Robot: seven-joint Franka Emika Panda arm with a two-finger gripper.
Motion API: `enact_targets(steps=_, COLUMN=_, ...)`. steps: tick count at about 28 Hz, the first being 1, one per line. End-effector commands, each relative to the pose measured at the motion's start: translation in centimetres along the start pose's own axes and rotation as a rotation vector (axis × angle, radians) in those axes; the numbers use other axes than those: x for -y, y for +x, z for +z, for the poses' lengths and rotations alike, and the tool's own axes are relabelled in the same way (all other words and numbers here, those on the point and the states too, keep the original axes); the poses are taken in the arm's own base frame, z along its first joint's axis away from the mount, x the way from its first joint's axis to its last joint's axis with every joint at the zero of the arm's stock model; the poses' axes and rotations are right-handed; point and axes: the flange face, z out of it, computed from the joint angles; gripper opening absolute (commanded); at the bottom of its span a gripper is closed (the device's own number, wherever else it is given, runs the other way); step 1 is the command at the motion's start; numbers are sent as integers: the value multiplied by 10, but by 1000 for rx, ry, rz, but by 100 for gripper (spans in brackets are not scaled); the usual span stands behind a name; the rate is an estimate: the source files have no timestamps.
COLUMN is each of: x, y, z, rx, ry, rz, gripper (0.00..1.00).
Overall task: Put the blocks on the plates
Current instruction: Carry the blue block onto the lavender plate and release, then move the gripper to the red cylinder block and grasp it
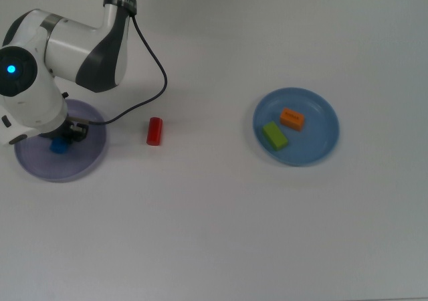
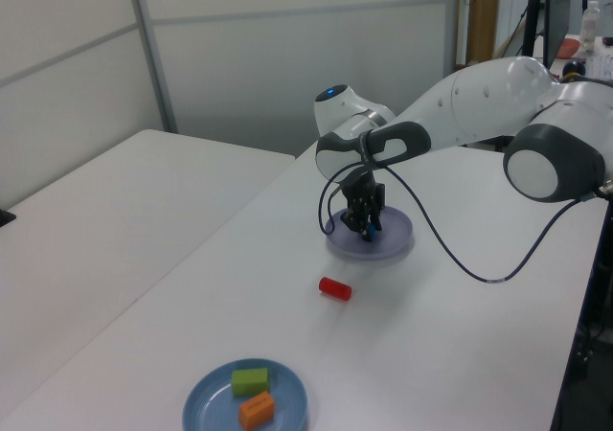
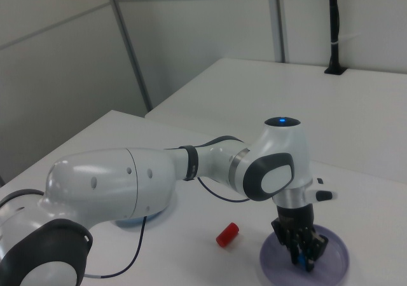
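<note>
No text, label, brand, number or sign can be read anywhere.

A white table (image 2: 144, 287) fills the foreground — a second white table (image 3: 305, 82) stands beyond it. Pale panelled walls (image 2: 287, 48) with grey vertical posts (image 2: 148, 53) behind; a cluttered desk (image 2: 584, 38) at the left view's far right.
</note>
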Motion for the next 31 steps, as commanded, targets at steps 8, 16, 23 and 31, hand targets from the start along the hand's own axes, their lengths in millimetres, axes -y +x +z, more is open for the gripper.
enact_targets(steps=8, x=6, y=-2, z=-19, rx=-31, ry=6, rz=-73, gripper=100)
enact_targets(steps=16, x=25, y=-14, z=-50, rx=-6, ry=46, rz=-87, gripper=100)
enact_targets(steps=23, x=88, y=-27, z=-61, rx=96, ry=52, rz=-182, gripper=100)
enact_targets(steps=31, x=148, y=-38, z=-55, rx=167, ry=86, rz=-274, gripper=100)
